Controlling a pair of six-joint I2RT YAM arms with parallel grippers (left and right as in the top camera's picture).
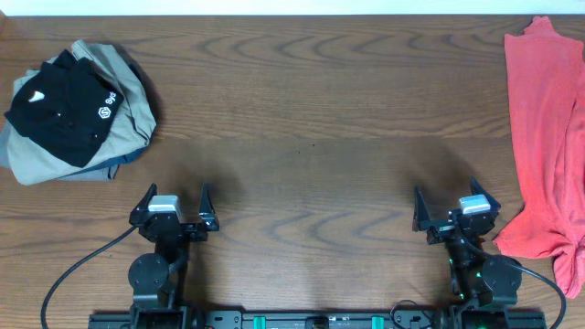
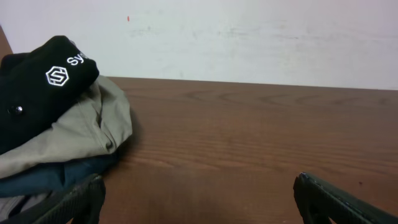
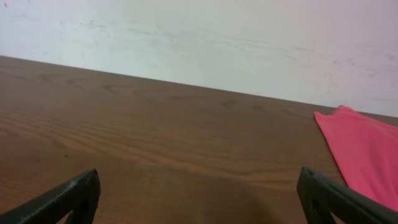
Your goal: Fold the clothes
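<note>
The coral-red T-shirt [image 1: 548, 137] lies bunched in a long strip along the table's right edge, partly cut off by the frame; its print and label are hidden. Its far part shows in the right wrist view [image 3: 367, 152]. My right gripper [image 1: 454, 203] is open and empty, just left of the shirt's lower end, and appears in the right wrist view [image 3: 199, 196]. My left gripper [image 1: 174, 201] is open and empty near the front left, and appears in the left wrist view [image 2: 199, 199].
A pile of other garments sits at the back left: a black one with white logos [image 1: 59, 105] [image 2: 43, 87] on top of a khaki-grey one [image 1: 123, 105] [image 2: 74, 137]. The wooden table [image 1: 302, 137] stretches between. A pale wall [image 3: 205, 43] stands behind it.
</note>
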